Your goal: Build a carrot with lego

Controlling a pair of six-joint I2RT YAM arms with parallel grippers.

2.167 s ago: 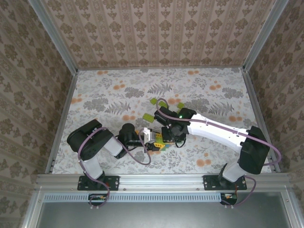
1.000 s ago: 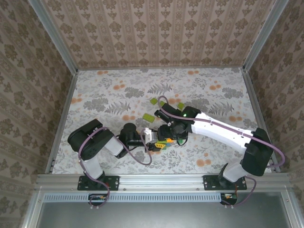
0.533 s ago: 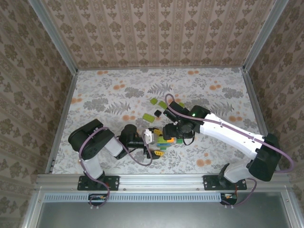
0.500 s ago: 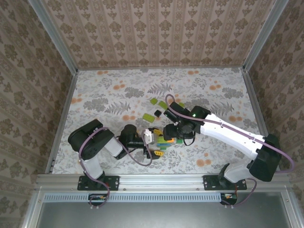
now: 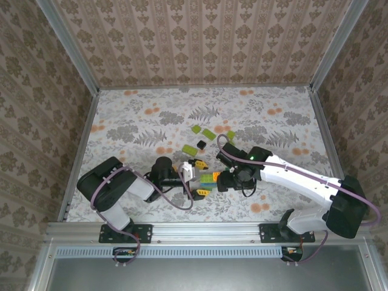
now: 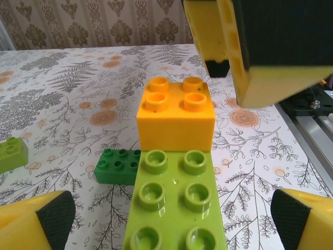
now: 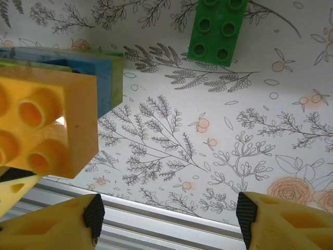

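While the left pincer stands wide open on either side of it, the part-built carrot appears to lie on the table near the front edge, gripped by nothing. One orange brick sits at the far end of a long lime brick; whether the two are pressed fully together cannot be told. The right pincer, its fingers spread with bare table between them, hovers just beside the build and holds nothing. By the look of it the job is barely begun: the orange end has no taper yet and the green top looks short. A dark green brick lies just beside the build. Several loose lime bricks and a black brick lie farther out.
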